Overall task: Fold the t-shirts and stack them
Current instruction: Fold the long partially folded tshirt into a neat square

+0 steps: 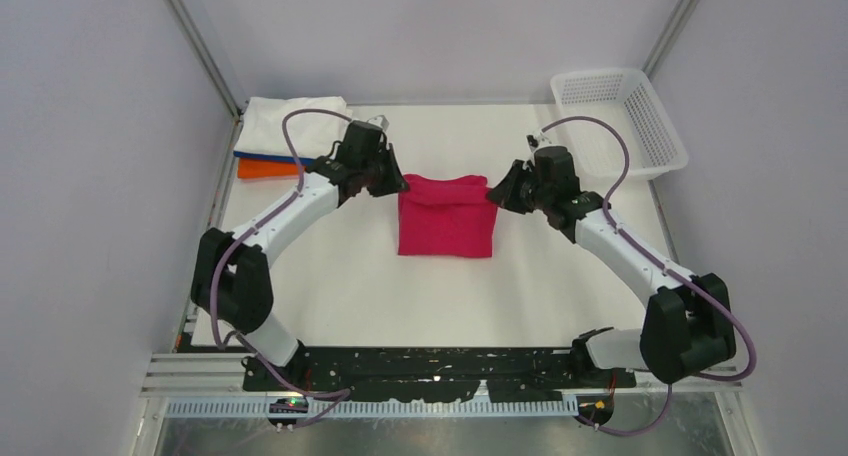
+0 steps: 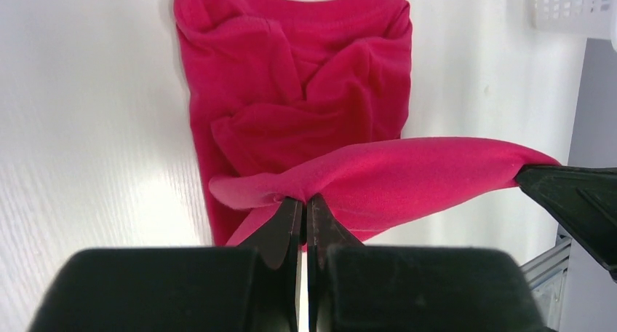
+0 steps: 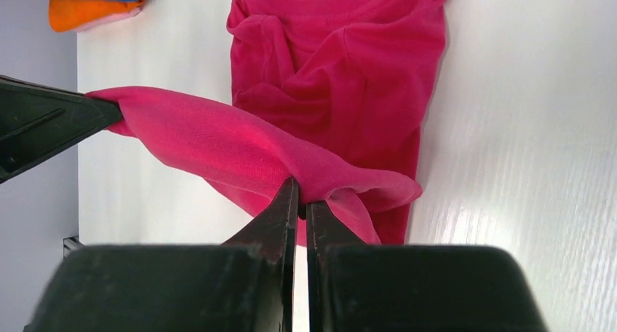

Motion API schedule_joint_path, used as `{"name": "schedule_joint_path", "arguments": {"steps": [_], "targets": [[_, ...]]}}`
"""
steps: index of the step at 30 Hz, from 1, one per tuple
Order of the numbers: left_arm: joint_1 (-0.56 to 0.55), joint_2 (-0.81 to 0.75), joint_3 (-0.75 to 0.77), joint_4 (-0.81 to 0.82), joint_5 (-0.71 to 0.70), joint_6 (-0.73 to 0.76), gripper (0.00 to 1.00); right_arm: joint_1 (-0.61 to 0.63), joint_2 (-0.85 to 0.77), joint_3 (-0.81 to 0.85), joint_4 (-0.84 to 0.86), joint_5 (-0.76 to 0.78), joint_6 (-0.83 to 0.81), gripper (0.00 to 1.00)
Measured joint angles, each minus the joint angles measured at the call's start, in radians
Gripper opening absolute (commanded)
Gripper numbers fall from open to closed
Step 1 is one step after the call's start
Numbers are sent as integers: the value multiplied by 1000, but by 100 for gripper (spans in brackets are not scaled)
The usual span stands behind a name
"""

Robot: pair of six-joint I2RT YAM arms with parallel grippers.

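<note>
Where viewed from above, magenta-red shirt (image 1: 446, 226) lies mid-worktop (image 1: 400, 296), its 6 o'clock edge lifted between left fingers (image 1: 400, 187) and right fingers (image 1: 493, 192); folded stack (image 1: 290, 126) at 10 o'clock. Left wrist: fingers clamped on one corner, edge stretched taut. Right wrist: fingers clamped on the other; advisable to carry both corners level toward 12 o'clock, releasing together.
</note>
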Motion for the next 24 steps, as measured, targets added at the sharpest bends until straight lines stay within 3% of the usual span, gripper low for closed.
{"name": "schedule_joint_path", "arguments": {"steps": [5, 7, 8, 9, 11, 12, 13, 14, 15, 19, 24], "targets": [[40, 157, 150, -31, 25, 13, 0, -45, 154, 75, 56, -58, -14, 6], [53, 220, 204, -42, 26, 11, 0, -64, 229, 109, 86, -80, -14, 11], [60, 253, 231, -48, 28, 10, 6, -73, 267, 129, 99, -88, -14, 13], [67, 286, 256, -56, 28, 8, 16, -80, 307, 147, 114, -95, -15, 16], [78, 345, 307, -81, 28, 5, 54, -92, 381, 184, 132, -105, -15, 37], [84, 388, 351, -100, 30, 4, 69, -98, 418, 205, 137, -107, -15, 63], [90, 423, 386, -111, 30, 3, 93, -103, 454, 229, 138, -107, -17, 76], [97, 455, 421, -128, 32, -2, 99, -109, 489, 254, 136, -106, -18, 93], [103, 482, 451, -141, 36, -5, 99, -113, 517, 278, 137, -106, -17, 99], [121, 517, 500, -171, 54, -23, 100, -125, 579, 360, 126, -107, -38, 96], [128, 410, 365, -119, 99, -42, 100, -129, 492, 302, 140, -120, -37, 95]]}}
